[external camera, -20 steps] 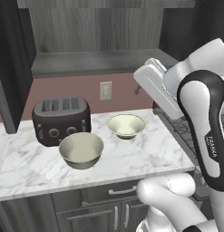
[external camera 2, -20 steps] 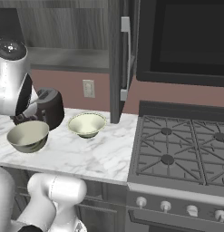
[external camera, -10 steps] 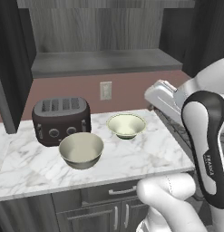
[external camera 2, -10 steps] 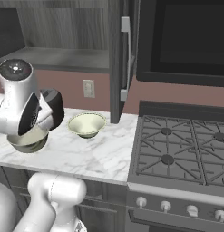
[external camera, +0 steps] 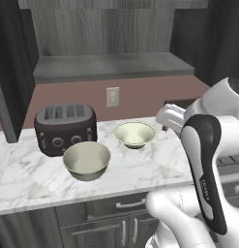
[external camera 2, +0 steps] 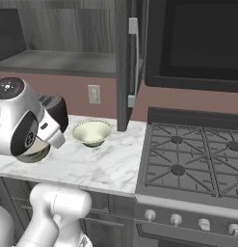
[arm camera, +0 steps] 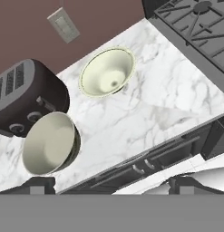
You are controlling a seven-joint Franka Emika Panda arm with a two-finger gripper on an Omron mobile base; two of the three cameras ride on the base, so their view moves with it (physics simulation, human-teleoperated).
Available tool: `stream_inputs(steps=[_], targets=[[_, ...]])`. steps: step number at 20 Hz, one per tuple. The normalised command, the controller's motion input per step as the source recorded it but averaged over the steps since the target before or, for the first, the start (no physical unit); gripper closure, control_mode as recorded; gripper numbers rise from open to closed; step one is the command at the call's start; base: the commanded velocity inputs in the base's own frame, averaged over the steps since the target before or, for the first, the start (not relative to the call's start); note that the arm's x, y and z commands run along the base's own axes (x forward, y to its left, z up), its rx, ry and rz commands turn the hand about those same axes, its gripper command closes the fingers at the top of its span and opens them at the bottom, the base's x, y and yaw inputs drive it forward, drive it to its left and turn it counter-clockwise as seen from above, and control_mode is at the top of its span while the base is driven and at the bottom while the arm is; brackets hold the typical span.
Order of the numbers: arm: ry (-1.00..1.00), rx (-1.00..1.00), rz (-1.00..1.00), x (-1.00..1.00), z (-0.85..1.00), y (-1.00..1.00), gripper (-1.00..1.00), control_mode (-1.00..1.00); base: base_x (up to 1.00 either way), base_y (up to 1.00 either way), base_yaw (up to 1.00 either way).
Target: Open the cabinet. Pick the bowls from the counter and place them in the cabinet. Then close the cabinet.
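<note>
Resting on the veined white marble counter, two round cream-lined bowls sit beside a dark ribbed toaster; hand view adds the spread-open gripper.

Two bowls on counter, beside toaster.

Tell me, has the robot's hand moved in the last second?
Yes. In the left base view the gripper has come down from beside the cabinet shelf but is still well above the counter.
</note>
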Motion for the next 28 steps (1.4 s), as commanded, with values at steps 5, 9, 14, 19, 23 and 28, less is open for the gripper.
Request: stream_inputs(steps=[5, 9, 14, 19, 23, 28], targets=[[0.00, -0.01, -0.02, 0.00, -0.14, -0.17, -1.00, -1.00, 0.00, 0.00, 0.00], [0.00, 0.00, 0.00, 0.00, -0.22, -0.27, -1.00, -1.00, 0.00, 0.00, 0.00], [0.00, 0.00, -0.01, 0.00, -0.18, -0.14, -1.00, -1.00, 0.00, 0.00, 0.00], [0.00, 0.00, -0.10, 0.03, -0.15, -0.06, -1.00, -1.00, 0.00, 0.00, 0.00], [0.00, 0.00, -0.20, 0.06, -0.13, 0.00, -1.00, -1.00, 0.00, 0.00, 0.00], [0.00, 0.00, -0.19, 0.18, -0.11, 0.00, -1.00, -1.00, 0.00, 0.00, 0.00]])
